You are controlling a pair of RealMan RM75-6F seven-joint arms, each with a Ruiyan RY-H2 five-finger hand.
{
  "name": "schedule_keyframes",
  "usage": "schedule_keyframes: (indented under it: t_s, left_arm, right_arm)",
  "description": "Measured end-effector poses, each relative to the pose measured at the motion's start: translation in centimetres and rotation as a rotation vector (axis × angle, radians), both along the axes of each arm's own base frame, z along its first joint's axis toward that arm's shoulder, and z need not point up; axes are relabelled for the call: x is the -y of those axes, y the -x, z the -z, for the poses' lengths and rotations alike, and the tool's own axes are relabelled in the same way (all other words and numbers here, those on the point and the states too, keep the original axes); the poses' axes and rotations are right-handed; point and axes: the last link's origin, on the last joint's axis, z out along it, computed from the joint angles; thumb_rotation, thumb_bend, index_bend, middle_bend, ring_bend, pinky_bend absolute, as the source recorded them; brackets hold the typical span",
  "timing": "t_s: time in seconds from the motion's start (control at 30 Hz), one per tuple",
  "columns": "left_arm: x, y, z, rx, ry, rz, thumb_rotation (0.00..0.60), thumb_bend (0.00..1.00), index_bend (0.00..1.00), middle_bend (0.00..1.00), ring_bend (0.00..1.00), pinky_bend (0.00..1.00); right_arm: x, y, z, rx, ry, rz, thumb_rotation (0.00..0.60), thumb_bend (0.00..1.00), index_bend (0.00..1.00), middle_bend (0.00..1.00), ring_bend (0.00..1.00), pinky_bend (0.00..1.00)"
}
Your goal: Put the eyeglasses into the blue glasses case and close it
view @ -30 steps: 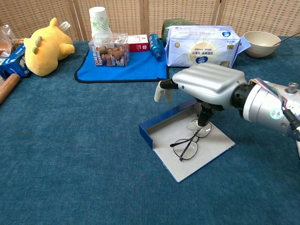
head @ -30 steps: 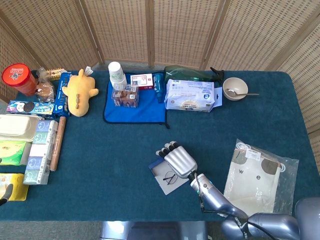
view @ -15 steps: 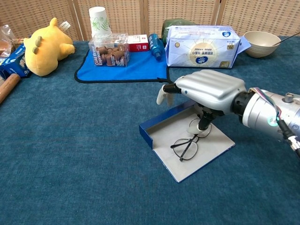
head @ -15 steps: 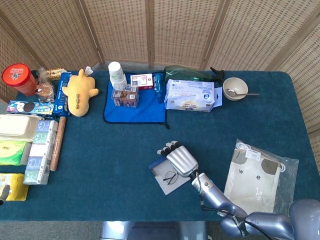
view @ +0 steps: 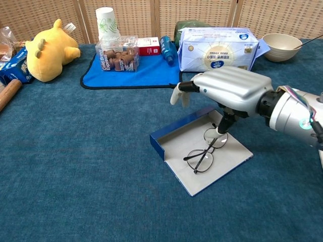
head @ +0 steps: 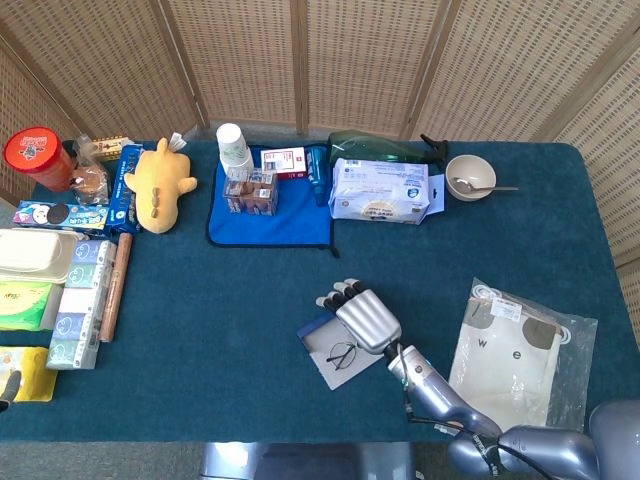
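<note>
The eyeglasses (view: 204,151) lie loose in the open blue glasses case (view: 175,147), near the table's front edge, so the right hand (view: 229,91) hovers above them, fingers spread, holding nothing

- A staged robot test area, not a lived-in room.
- Woven wicker screens (head: 300,60) close off the back.
- A surface (head: 220,300) covered in teal carpet holds unrelated household goods: plush toy (head: 160,180), tissue pack (head: 380,190), bowl (head: 470,177), snack boxes (head: 75,300).

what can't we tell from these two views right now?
- Right hand: whether a fingertip touches the eyeglasses; the palm hides it in head view, chest view is unclear.
- Blue glasses case: far edge behind the hand.
- Left hand: cut off by head view's left edge.
</note>
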Motion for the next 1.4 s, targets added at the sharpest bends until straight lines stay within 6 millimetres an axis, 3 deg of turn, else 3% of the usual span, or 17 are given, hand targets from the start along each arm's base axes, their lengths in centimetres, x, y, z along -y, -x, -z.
schedule_keyframes:
  t_s: [0.37,0.63,1.17,1.4]
  left_arm:
    - [0.1,-0.5,-0.2,-0.008,-0.009,0.011,0.6,0.29,0.18,0.09,0.0,0.0]
    - [0.5,-0.5,-0.3,-0.008,-0.014,0.007,0.6,0.29,0.18,0.09,0.0,0.0]
    - [0.3,-0.4,-0.1,0.001,-0.01,0.02,0.6,0.29,0.18,0.09,0.0,0.0]
    - [0.3,-0.3,-0.3,-0.001,-0.02,0.022,0.6,0.29,0.18,0.09,0.0,0.0]
  right_arm:
    - [-0.3,1.7,0.6,-0.012,-0.014,0.035,0.6,0.16,0.24,0.34,0.19,0.21]
    - [-0.4,1.5,1.0,-0.002,-0.022,0.03,0.6,0.16,0.24,0.34,0.19,0.21]
    - [-1.9,1.0,-1.0,-0.028,-0.025,0.014,0.6,0.16,0.19,0.3,0.18,0.21]
    - [-2.5,1.1,-0.3,-0.069,-0.061,0.005,0.6,0.16,0.13,0.26,0.13,0.19]
